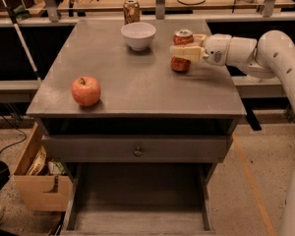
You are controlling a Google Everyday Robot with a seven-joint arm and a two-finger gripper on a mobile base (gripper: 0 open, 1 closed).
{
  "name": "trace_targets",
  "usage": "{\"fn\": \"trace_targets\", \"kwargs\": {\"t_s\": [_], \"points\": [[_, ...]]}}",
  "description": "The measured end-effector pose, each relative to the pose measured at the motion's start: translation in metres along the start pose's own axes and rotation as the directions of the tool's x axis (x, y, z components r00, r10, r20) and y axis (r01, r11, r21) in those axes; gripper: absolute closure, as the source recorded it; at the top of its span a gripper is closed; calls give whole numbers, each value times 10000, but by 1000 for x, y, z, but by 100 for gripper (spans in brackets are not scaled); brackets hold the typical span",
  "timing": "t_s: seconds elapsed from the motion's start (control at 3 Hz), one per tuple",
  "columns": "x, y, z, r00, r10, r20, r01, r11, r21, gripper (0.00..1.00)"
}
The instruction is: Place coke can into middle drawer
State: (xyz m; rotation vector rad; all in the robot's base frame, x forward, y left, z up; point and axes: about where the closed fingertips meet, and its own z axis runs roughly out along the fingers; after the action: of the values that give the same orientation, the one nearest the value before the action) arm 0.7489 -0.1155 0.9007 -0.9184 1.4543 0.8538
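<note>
Coke can [180,64], a small red metal cylinder with a silver top, stands at 1 o'clock on the matte grey tabletop [137,85]. The cream gripper [186,47] straddles it from 3 o'clock; whether it is clamped cannot be told. This looks like the grasping stage. The next move calls for a lift toward the flat-floored middle drawer [137,200], open at 6 o'clock.

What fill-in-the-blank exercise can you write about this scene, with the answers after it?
1. The gripper is at the coke can, which stands ____ on the table.
2. The fruit near the table's front edge is an ____.
3. The middle drawer, below the table top, is pulled ____.
4. The white bowl stands beside the coke can; the number of cans in view is ____.

Answers: upright; apple; open; two.
</note>
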Motion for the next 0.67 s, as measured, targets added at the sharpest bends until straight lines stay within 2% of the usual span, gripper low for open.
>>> {"fn": "trace_targets", "kwargs": {"t_s": [0.33,0.67], "points": [[0,1,3,10000,6,3,-5,10000,-42,100],[-24,13,-7,9993,-291,-253,297,9993,239,100]]}}
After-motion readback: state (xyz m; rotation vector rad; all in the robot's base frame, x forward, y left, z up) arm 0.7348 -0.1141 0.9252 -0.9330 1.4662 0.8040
